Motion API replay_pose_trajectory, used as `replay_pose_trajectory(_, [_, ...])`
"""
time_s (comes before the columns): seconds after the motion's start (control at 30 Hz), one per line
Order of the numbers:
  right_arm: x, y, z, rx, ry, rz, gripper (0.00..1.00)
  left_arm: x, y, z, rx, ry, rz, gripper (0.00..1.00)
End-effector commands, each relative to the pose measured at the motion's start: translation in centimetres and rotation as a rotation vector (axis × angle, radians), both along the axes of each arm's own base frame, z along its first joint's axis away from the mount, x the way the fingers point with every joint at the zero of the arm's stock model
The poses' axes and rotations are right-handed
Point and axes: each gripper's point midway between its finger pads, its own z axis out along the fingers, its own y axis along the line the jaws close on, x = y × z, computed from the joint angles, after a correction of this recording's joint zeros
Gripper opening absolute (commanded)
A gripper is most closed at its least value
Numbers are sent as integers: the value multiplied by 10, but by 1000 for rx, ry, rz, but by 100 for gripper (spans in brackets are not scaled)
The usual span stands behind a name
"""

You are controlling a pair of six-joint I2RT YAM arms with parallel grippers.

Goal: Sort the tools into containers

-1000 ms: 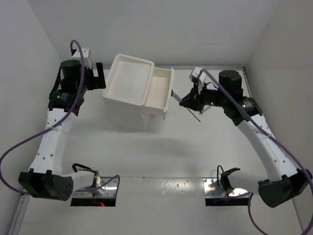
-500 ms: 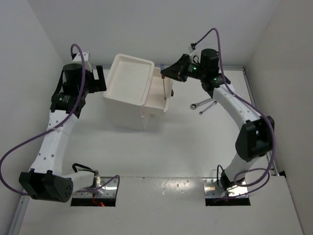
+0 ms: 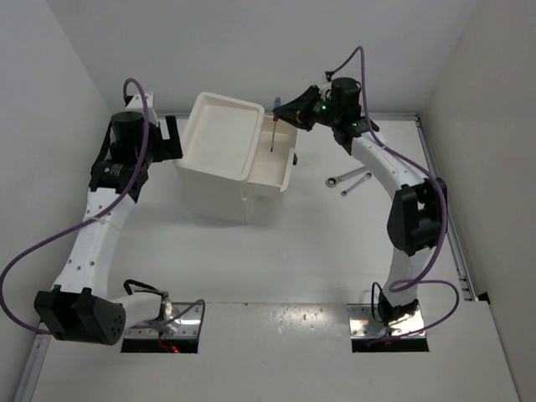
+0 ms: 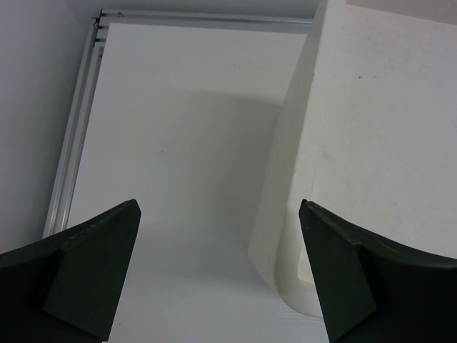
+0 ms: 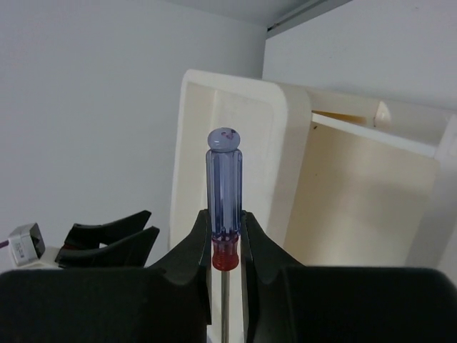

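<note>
Right wrist view: my right hand (image 5: 227, 239) is clenched on the screwdriver (image 5: 223, 182), pinching the base of the blue handle at its red collar, with the handle upright and the shaft hanging below. The top view places the tool over the open drawer (image 3: 272, 167) of the white cabinet (image 3: 213, 197). I judge it light and stiff, its smooth plastic handle liable to slip or swing, so the handle is the sound place to hold. Two wrenches (image 3: 347, 176) lie on the counter (image 3: 318, 251) right of the drawer, apart from it. My left hand (image 4: 218, 243) hangs released beside the cabinet's left wall. The drawer walls and the cabinet's top rim stand nearest the tip.
</note>
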Motion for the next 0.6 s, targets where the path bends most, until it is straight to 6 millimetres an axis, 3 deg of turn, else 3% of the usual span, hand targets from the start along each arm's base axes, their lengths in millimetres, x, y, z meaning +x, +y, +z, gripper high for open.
replay_pose_trajectory(0.0, [7, -7, 14, -46, -54, -48, 4, 4, 6, 10, -9, -45, 28, 100])
replay_pose_trajectory(0.17, [-1, 2, -1, -75, -31, -28, 8, 5, 6, 12, -10, -54, 28, 100])
replay_pose_trajectory(0.33, [-5, 5, -14, -96, -9, -23, 30, 5, 6, 12, -10, -54, 28, 100])
replay_pose_trajectory(0.4, [-6, 4, -18, -99, 1, -23, 34, 5, 8, 12, -6, -54, 37, 100])
replay_pose_trajectory(0.53, [-8, 3, -10, -109, -33, -18, 44, 5, 9, 12, -3, -54, 45, 100])
replay_pose_trajectory(0.57, [-9, -1, 5, -103, -69, -16, 44, 5, 9, 12, -3, -54, 45, 100])
